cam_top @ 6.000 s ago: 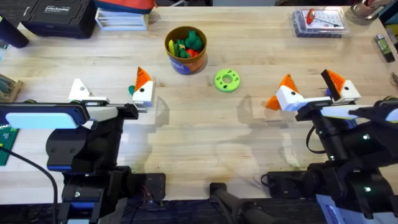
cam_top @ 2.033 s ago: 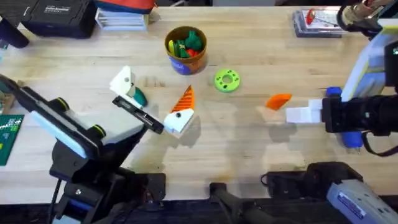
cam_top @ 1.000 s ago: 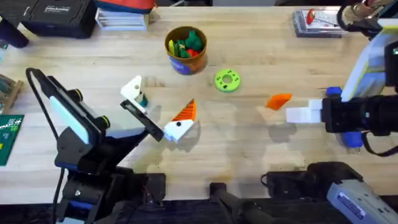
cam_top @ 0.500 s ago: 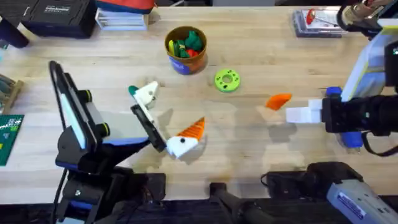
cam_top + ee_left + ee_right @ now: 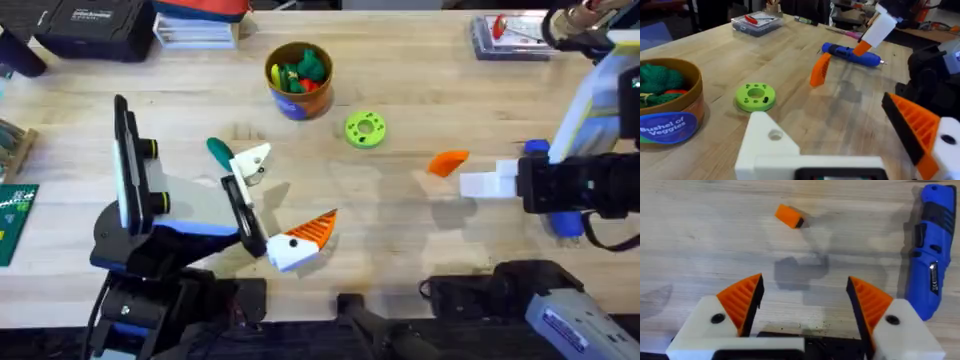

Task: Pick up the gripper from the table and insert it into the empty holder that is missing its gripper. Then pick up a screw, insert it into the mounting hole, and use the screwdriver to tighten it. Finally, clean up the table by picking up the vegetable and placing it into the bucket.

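My left gripper (image 5: 282, 205) has swung toward the middle, jaws apart, clear of the vegetable (image 5: 219, 152). Right gripper (image 5: 805, 305) holds, jaws apart, probably empty.

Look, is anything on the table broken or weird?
Yes. The left gripper has one bare white finger, while its other finger wears an orange pad. A loose orange piece lies alone on the table, maybe that missing pad.
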Robot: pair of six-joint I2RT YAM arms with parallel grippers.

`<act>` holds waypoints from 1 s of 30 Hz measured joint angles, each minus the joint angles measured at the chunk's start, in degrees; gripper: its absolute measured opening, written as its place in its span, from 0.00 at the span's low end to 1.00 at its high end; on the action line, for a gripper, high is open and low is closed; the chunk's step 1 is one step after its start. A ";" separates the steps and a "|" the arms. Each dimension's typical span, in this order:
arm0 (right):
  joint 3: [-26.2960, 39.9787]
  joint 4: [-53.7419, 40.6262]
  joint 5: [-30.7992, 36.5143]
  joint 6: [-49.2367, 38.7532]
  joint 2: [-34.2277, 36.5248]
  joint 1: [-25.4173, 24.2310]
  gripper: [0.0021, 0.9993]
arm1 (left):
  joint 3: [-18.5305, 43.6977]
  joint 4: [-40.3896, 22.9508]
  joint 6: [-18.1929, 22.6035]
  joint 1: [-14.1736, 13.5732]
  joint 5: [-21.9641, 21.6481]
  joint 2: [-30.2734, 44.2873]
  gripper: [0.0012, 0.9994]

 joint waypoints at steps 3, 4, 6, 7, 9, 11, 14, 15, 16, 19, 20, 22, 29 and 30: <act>0.00 0.00 0.01 0.00 0.00 0.00 0.99 | 0.00 -0.04 -0.15 0.00 0.32 0.00 0.99; 0.00 0.01 0.00 0.00 0.00 0.00 0.99 | 0.00 -0.07 -0.17 0.00 0.34 0.00 0.99; 0.00 0.58 0.02 0.00 0.00 0.00 0.99 | 0.00 -0.07 -0.28 0.00 0.34 -0.01 0.99; 0.00 1.67 0.02 0.00 0.00 0.00 0.99 | 0.00 -0.08 -0.30 0.00 0.34 -0.01 0.99; 0.00 5.30 0.01 0.00 0.00 0.00 0.99 | 0.00 -0.09 -0.32 0.00 0.37 -0.01 0.99; 0.00 8.88 0.00 0.00 0.00 0.00 0.99 | 0.00 -0.09 -0.30 0.00 0.37 -0.01 0.99; 0.02 12.82 0.00 0.00 0.00 0.00 0.99 | 0.00 -0.07 -0.32 0.00 0.41 -0.01 0.99; 0.02 13.26 0.00 0.00 0.00 0.00 0.99 | 0.00 -0.09 -0.32 0.00 0.43 0.01 0.99; 0.02 13.29 0.00 0.02 0.00 0.00 1.00 | 0.00 -0.09 -0.32 0.00 0.46 -0.01 0.99; 0.02 13.57 -0.45 0.04 0.01 0.00 0.99 | 0.00 -0.09 -0.32 0.00 0.50 0.01 0.99; 0.02 13.89 -0.88 0.04 0.00 0.00 0.99 | 0.00 -0.09 -0.32 0.00 0.50 0.00 0.99; 0.02 14.67 -1.56 -0.16 0.00 0.00 0.99 | 0.00 -0.09 -0.32 0.00 0.50 -0.01 0.99; 0.28 10.70 -2.58 -10.06 4.44 1.01 0.99 | 0.00 -0.09 -0.32 0.00 0.50 -0.01 0.99; 0.28 9.99 -2.57 -12.16 5.82 1.63 0.99 | 0.00 -0.09 -0.32 0.00 0.51 0.00 0.99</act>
